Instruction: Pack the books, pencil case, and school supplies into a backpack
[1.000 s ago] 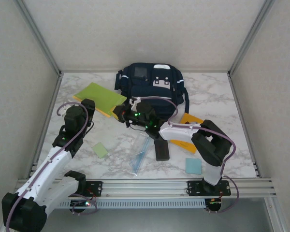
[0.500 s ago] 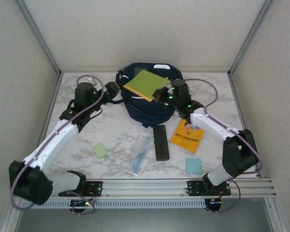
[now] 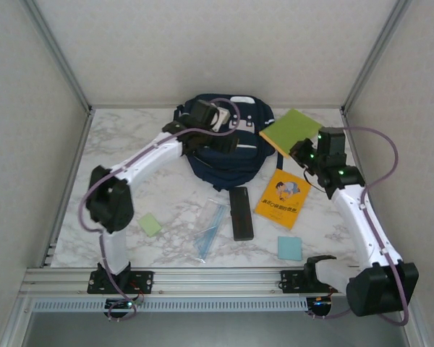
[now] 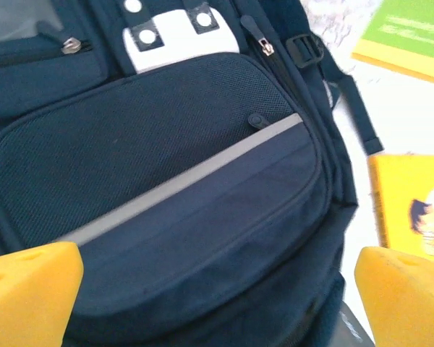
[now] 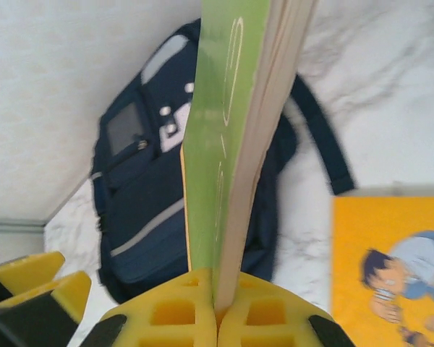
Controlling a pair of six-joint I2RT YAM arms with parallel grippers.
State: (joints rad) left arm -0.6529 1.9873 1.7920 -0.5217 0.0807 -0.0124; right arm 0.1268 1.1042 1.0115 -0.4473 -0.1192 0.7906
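Top view: backpack (image 3: 228, 148) lying at the far middle of the table (image 3: 130, 137), front patches up; left gripper (image 3: 218, 139) over its front, jaws spread wide, nothing in them; right gripper (image 3: 305, 152) clamped tight on the near edge of the green book (image 3: 293, 129), which sits just right of the backpack; orange book (image 3: 282, 196) flat on the table, nearer than the green one; pencil case (image 3: 240, 212) just left of the orange book, lengthwise toward the arms; ruler (image 3: 211, 228) left of the case, slanted; green pad (image 3: 150, 224) further left; blue pad (image 3: 290, 248) near the right arm's base.

Left wrist view: left gripper (image 4: 217, 303) above the backpack (image 4: 173, 188), yellow pads (image 4: 29, 289) far apart at the lower corners, not touching the fabric; grey stripe across the front pocket; green book (image 4: 412, 36) upper right; orange book (image 4: 412, 210) at the right edge.

Right wrist view: right gripper (image 5: 217, 307) pinching the green book (image 5: 224, 130), seen edge-on, pages showing; backpack (image 5: 145, 210) behind it; orange book (image 5: 390, 253) lower right.
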